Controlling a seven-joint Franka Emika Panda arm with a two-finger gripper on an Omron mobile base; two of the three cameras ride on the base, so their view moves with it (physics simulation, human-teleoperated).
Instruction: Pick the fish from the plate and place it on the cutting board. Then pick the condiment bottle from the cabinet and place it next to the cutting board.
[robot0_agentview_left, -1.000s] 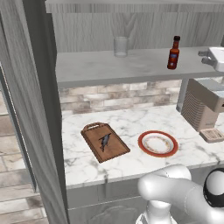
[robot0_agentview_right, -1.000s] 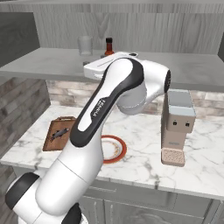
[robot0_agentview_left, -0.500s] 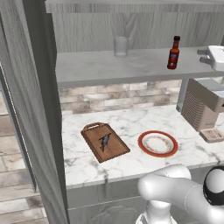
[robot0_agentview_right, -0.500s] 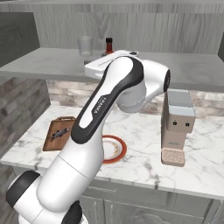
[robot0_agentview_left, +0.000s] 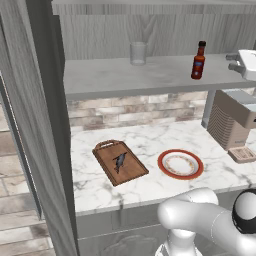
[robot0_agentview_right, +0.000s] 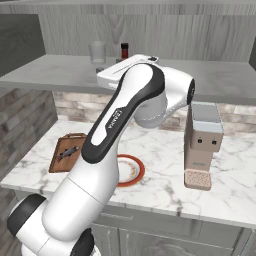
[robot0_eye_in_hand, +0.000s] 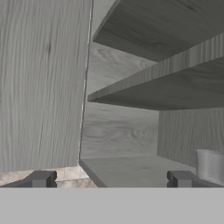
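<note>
Brown wood carries the first half of the job: the fish (robot0_agentview_left: 119, 160) lies on the board (robot0_agentview_left: 120, 162), near its middle, and the plate (robot0_agentview_left: 180, 164) just beside it at 3 o'clock is bare. On the marble bench (robot0_agentview_left: 150, 185) those two sit apart, not touching. So the fish step looks finished, judging by how things lie.

What is left is the bottle (robot0_agentview_left: 198, 60). It stands upright on the cabinet (robot0_agentview_left: 45, 125) shelf, untouched, well to the 3 o'clock side of the clear glass (robot0_agentview_left: 138, 53). In the right base view only its dark red cap and neck (robot0_agentview_right: 124, 50) peek over the arm's forearm, beside the glass (robot0_agentview_right: 97, 51).

The gripper (robot0_eye_in_hand: 112, 179) is up at shelf height with its fingers (robot0_eye_in_hand: 43, 178) spread wide and nothing between them. From the hand view it faces into the cabinet's corner, with the glass (robot0_eye_in_hand: 211, 166) at the 4 o'clock edge; the bottle is not in its line of sight. In the left base view the hand's white body (robot0_agentview_left: 244, 63) shows at the 3 o'clock edge of the shelf, near the bottle but not touching it.

My reading: the reach for the bottle is under way, roughly past the halfway mark overall. Grasping, carrying it down and setting it next to the board are all still to do.
</note>
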